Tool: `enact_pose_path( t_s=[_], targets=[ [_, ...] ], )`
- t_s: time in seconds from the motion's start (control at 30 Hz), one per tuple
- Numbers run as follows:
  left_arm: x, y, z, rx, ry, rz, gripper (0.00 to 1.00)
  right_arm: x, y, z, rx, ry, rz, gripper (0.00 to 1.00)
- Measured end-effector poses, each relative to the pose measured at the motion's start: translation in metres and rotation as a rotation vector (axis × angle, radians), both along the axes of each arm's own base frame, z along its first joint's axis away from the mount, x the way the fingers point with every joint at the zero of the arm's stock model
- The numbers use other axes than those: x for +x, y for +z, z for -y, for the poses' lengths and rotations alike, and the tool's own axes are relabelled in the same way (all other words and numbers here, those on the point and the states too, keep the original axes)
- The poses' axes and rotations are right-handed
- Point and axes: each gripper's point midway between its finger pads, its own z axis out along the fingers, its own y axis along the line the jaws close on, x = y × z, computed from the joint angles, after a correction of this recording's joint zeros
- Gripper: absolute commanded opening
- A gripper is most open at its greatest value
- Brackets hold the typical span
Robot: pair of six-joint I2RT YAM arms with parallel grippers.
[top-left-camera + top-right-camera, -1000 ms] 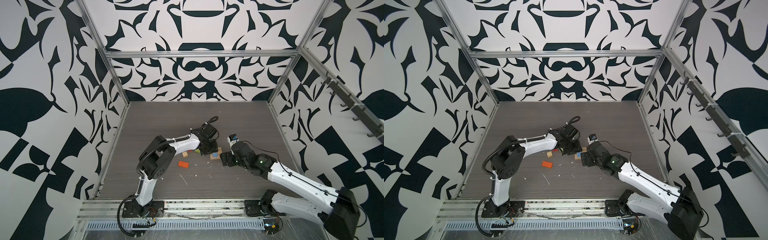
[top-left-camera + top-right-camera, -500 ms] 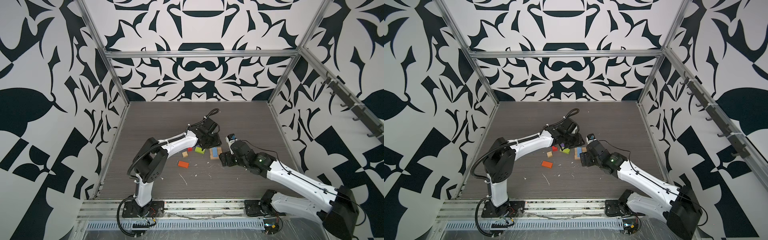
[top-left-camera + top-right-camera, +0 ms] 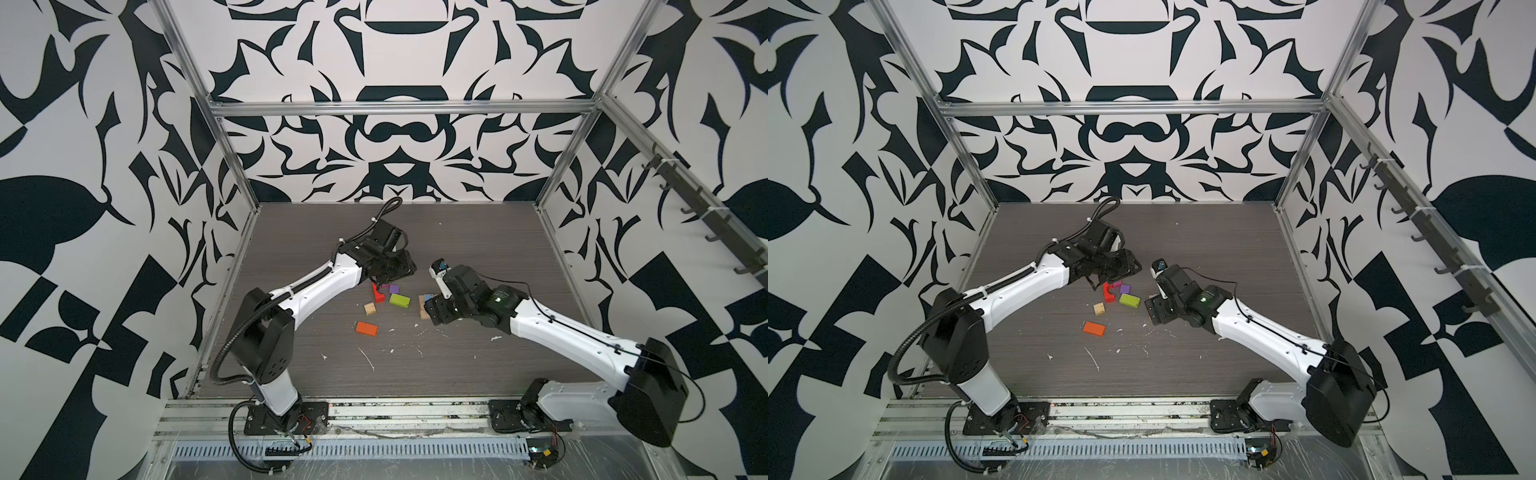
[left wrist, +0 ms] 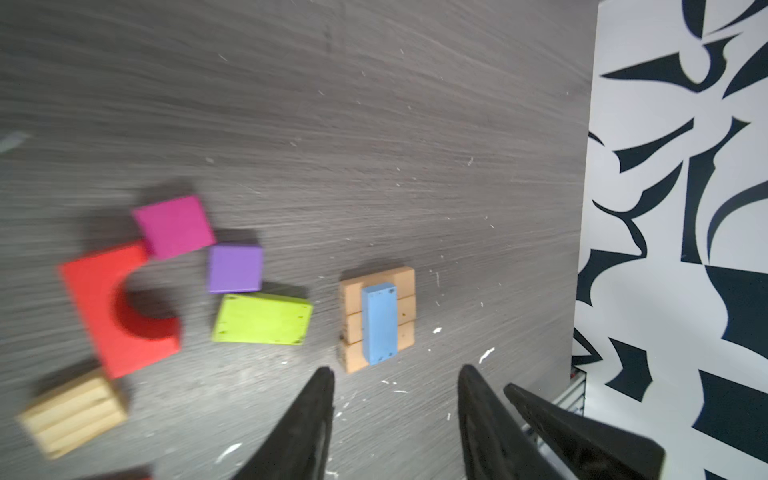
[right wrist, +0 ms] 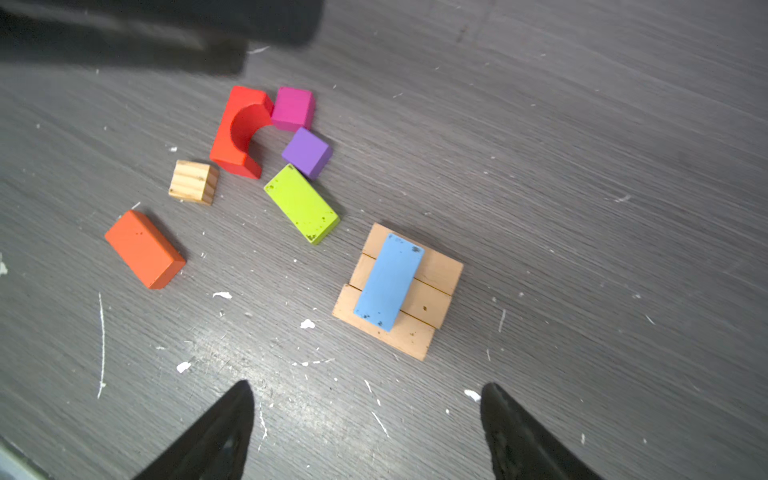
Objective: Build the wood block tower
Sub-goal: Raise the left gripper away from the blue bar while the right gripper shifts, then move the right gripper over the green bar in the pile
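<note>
The blue block (image 5: 388,282) lies flat across three tan planks (image 5: 440,270) on the worktop (image 5: 582,166). Its long axis points roughly at the right pincer (image 5: 365,386), the nearer one, spread wide and empty. The lime block (image 5: 302,203) lies just beside the planks. The left pincer (image 4: 397,370), partly parted, holds nothing.

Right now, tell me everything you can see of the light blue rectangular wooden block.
The light blue rectangular wooden block is a flat painted brick with crisp edges and dark chipped specks near both ends. It lies flat, broad face up, on three plain tan wooden planks laid side by side. It crosses all three at right angles to their length and is roughly centred. Nothing sits on it, and only the planks touch it. The lime green block lies nearby but apart.
</note>
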Motion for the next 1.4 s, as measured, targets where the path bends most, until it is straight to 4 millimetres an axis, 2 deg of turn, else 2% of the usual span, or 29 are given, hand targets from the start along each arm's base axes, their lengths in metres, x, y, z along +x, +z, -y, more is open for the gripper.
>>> enact_pose_path(
  t_s=[0.1,0.23,0.33,0.4,0.47,0.57,0.73,0.9,1.03,1.23,1.4],
  targets=[
    [-0.002,0.001,-0.022,0.008,0.028,0.004,0.58,0.004,-0.002,-0.011,-0.007,0.044,-0.012,0.84],
    [-0.008,-0.003,-0.054,0.021,0.071,-0.008,0.74,0.009,-0.003,-0.025,-0.008,0.099,-0.026,0.79],
    [-0.014,-0.005,-0.077,0.038,0.105,-0.01,0.81,0.014,-0.005,-0.036,-0.002,0.137,-0.034,0.75],
    [-0.016,-0.004,-0.089,0.045,0.128,-0.005,0.84,0.017,-0.007,-0.044,0.003,0.16,-0.04,0.73],
    [-0.019,-0.003,-0.1,0.047,0.147,0.003,0.92,0.021,-0.009,-0.052,0.002,0.188,-0.05,0.72],
    [-0.023,-0.003,-0.113,0.051,0.168,0.006,0.97,0.028,-0.013,-0.064,-0.002,0.224,-0.058,0.71],
    [-0.033,-0.006,-0.13,0.073,0.186,-0.002,1.0,0.036,-0.024,-0.078,-0.027,0.274,-0.068,0.69],
    [-0.041,0.005,-0.142,0.078,0.201,0.03,1.0,0.043,-0.041,-0.086,-0.065,0.311,-0.086,0.63],
    [-0.045,0.009,-0.15,0.087,0.216,0.044,1.0,0.048,-0.059,-0.09,-0.101,0.336,-0.108,0.54],
    [-0.047,0.006,-0.153,0.095,0.222,0.034,1.0,0.051,-0.079,-0.092,-0.15,0.368,-0.129,0.53],
    [-0.047,0.004,-0.153,0.095,0.225,0.029,1.0,0.052,-0.087,-0.092,-0.171,0.386,-0.135,0.53]
  ],
)
